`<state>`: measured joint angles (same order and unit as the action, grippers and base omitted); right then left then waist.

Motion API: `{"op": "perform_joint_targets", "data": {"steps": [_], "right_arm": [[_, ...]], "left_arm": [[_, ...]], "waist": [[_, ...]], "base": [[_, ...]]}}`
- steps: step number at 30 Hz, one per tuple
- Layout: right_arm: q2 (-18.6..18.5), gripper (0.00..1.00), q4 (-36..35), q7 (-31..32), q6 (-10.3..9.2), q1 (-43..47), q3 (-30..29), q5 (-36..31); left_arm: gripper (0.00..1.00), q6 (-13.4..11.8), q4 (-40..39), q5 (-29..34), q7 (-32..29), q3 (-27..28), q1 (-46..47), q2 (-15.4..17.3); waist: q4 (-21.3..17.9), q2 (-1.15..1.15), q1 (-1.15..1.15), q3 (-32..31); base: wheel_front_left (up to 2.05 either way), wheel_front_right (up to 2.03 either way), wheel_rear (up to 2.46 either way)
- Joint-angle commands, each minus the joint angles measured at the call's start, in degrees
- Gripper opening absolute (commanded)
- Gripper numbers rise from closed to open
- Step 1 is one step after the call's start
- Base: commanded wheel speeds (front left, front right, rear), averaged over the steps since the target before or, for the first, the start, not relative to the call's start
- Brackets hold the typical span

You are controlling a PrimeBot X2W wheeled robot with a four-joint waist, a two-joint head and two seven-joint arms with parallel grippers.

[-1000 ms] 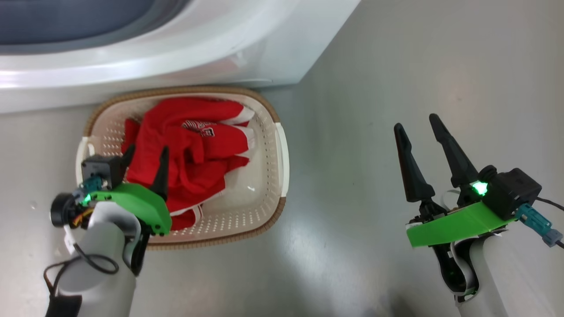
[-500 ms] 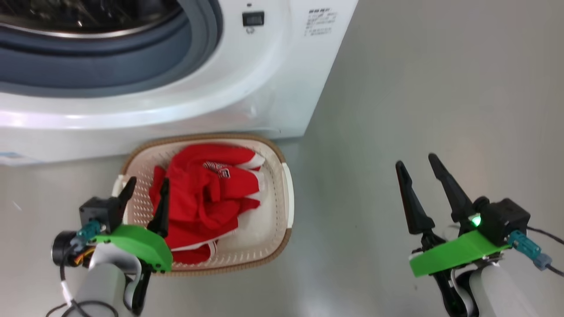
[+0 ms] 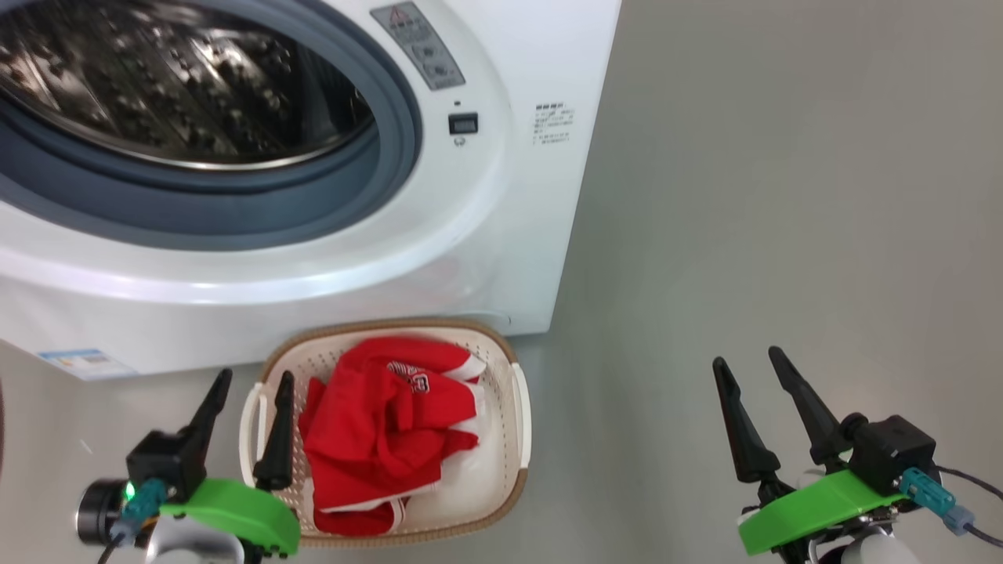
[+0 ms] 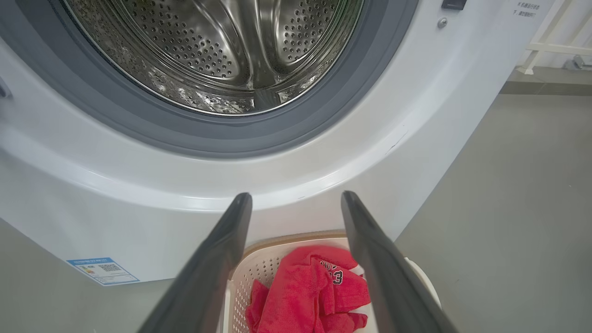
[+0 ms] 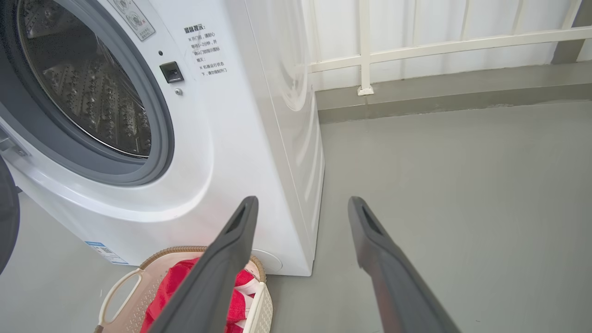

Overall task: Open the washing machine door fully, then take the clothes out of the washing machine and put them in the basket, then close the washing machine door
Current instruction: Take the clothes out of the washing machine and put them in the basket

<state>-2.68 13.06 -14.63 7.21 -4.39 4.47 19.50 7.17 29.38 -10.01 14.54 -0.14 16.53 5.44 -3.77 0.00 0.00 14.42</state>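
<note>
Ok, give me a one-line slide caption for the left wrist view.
Open left gripper by the basket holding the clothes, facing the washing machine with its drum empty.

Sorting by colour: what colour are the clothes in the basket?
The clothes are bright red with white trim; clearest in the head view.

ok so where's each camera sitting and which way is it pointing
Head view: on the robot's head, looking down at the washing machine front and the basket of clothes; left gripper and right gripper show, both open.
Left wrist view: on the left wrist, facing the open drum between its own two fingers.
Right wrist view: on the right wrist, facing the machine's right corner and the floor between its own fingers.
All three share the basket.
</note>
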Motion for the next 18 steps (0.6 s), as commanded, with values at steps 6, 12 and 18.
{"op": "perform_joint_targets", "data": {"steps": [6, 12, 18], "right_arm": [[-0.2, 1.0, -1.03, -0.37, 0.28, 2.35, 0.72, -1.47], [-0.2, 1.0, -0.96, -0.37, 0.28, 4.8, 0.09, -1.88], [-0.2, 1.0, -1.05, -0.37, 0.28, 6.69, -0.13, -2.06]], "left_arm": [[1.0, 0.32, -6.98, 1.2, 0.46, 4.04, -5.46, 0.09], [1.0, 0.32, -11.2, 2.01, 0.46, 5.14, -10.37, -0.83], [1.0, 0.32, -14.33, 2.47, 0.46, 5.76, -13.84, -1.15]], "waist": [[0.17, 0.0, 0.0, -6.33], [0.61, 0.0, 0.0, -9.4], [0.94, 0.0, 0.0, -11.13]], "base": [[0.0, 0.0, 0.0], [0.0, 0.0, 0.0], [0.0, 0.0, 0.0]]}}
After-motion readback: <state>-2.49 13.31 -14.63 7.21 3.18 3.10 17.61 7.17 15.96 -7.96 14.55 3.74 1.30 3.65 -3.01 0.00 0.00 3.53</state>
